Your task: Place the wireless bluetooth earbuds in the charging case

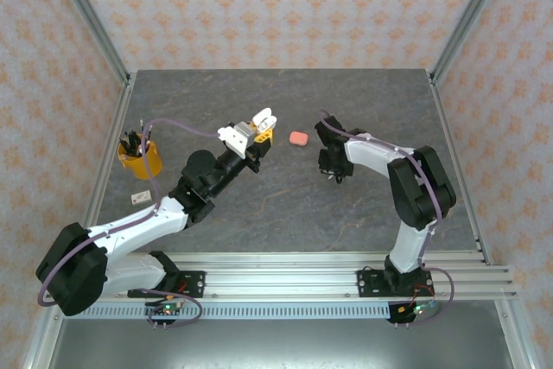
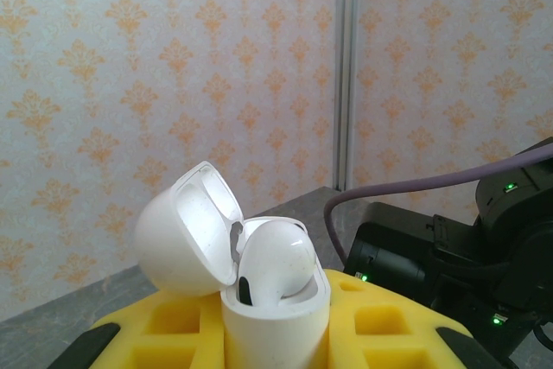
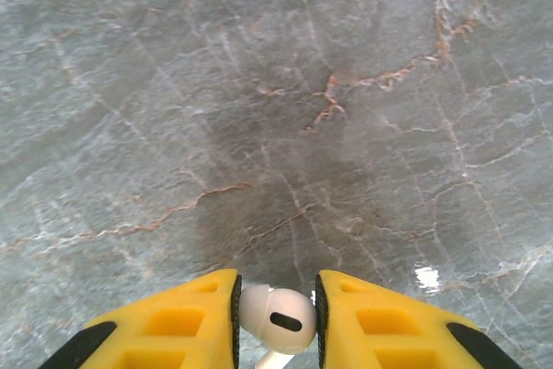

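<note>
My left gripper [image 1: 256, 134] is raised above the table's middle, shut on the white charging case [image 1: 263, 121]. In the left wrist view the case [image 2: 276, 321] stands upright between the yellow fingers [image 2: 168, 334], its lid [image 2: 186, 231] swung open to the left. One white earbud [image 2: 278, 258] sits in it. My right gripper [image 1: 335, 172] points down at the table to the right. In the right wrist view this gripper [image 3: 276, 321] is shut on a second white earbud [image 3: 278, 317], pinched between the two yellow pads with its stem pointing back.
A salmon-pink case [image 1: 298, 138] lies shut on the grey marble table [image 1: 285, 205] between the two grippers. A yellow cup of pens [image 1: 140, 158] stands at the left edge, a small white tag [image 1: 140, 198] in front of it. My right arm [image 2: 449, 257] shows dark beyond the white case.
</note>
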`<state>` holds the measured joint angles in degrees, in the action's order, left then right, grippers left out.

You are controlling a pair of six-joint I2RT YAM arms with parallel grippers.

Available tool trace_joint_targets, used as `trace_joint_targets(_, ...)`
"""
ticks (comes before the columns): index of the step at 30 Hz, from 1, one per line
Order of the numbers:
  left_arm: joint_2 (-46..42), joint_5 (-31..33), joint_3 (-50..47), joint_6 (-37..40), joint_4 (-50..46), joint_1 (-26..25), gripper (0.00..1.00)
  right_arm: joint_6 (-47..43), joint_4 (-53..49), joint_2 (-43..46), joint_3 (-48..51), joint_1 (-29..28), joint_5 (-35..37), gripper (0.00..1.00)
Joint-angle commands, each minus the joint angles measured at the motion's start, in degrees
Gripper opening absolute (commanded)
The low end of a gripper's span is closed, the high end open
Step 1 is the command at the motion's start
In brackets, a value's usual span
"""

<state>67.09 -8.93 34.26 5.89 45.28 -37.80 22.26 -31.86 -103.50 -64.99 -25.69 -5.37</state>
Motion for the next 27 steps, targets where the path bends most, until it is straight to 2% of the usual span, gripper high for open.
trace_joint_targets(1,-1.4,-0.2,0.5,-0.5,1.3,0.5,0.00,-4.0,0.8,1.0,-0.3,-0.1,-1.5,0.28)
trace_joint_targets(10,-1.2,-0.5,0.7,-0.9,1.4,0.5,0.00,-10.2,-4.9,-4.2,-4.2,-1.4,-6.6,0.28)
trace_joint_targets(16,-1.2,-0.6,0.6,-1.1,1.5,0.5,0.00,-12.3,-8.3,-6.7,-6.7,-2.3,-5.4,0.34)
trace_joint_targets(21,-1.3,-0.6,0.6,-1.1,1.5,0.5,0.00,-8.3,-8.7,-5.3,-6.7,-2.4,-4.2,0.47)
trace_joint_targets(27,-1.3,-0.5,0.7,-1.1,1.4,0.5,0.00,2.9,-10.2,-0.5,-6.3,-3.0,-0.3,0.51)
